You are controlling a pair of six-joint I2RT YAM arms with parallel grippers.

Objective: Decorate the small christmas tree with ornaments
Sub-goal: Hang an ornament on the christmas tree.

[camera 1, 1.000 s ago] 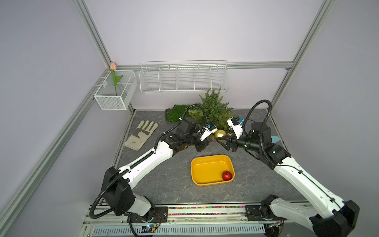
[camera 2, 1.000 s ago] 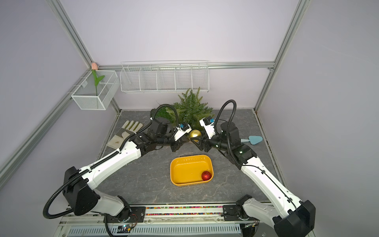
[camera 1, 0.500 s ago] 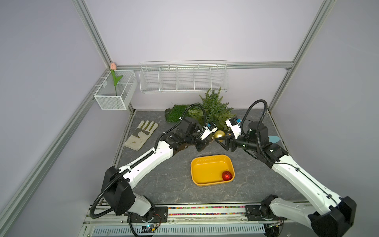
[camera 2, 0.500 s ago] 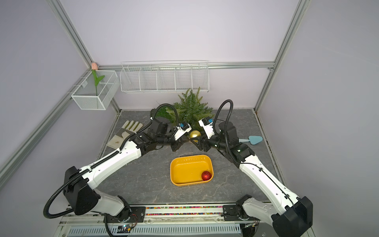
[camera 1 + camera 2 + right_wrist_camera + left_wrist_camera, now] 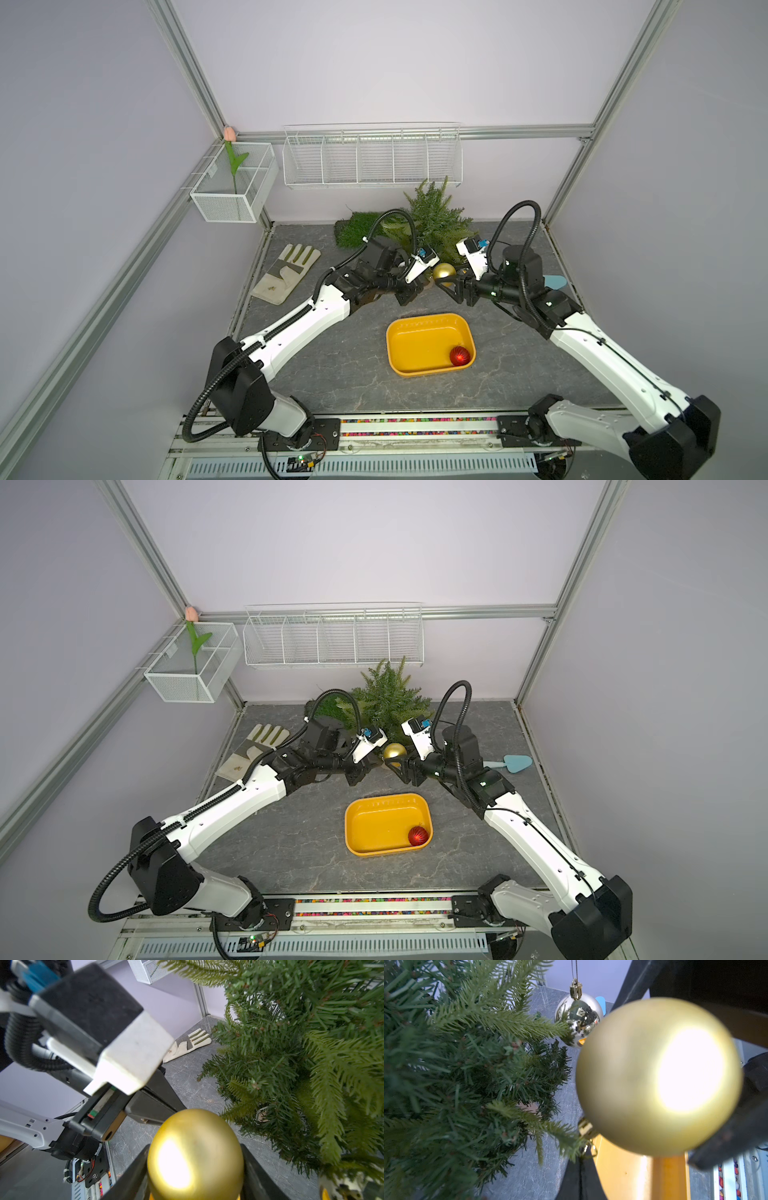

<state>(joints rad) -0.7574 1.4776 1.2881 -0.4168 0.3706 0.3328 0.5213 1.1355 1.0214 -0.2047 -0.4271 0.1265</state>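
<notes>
Clamped in right gripper (image 5: pixel 449 281): matte gold ball ornament (image 5: pixel 444 271), just before small green christmas tree (image 5: pixel 433 219), branch tips at its cap. Fingers of left gripper (image 5: pixel 424 283) together beside that cap. On tree: shiny silver ball (image 5: pixel 578 1020) hanging; ribbed red ball (image 5: pixel 459 356) in yellow tray (image 5: pixel 400 333) before tree

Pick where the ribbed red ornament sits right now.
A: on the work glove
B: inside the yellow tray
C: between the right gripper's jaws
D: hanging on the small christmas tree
B: the red ornament lies in a corner of the yellow tray.
</notes>
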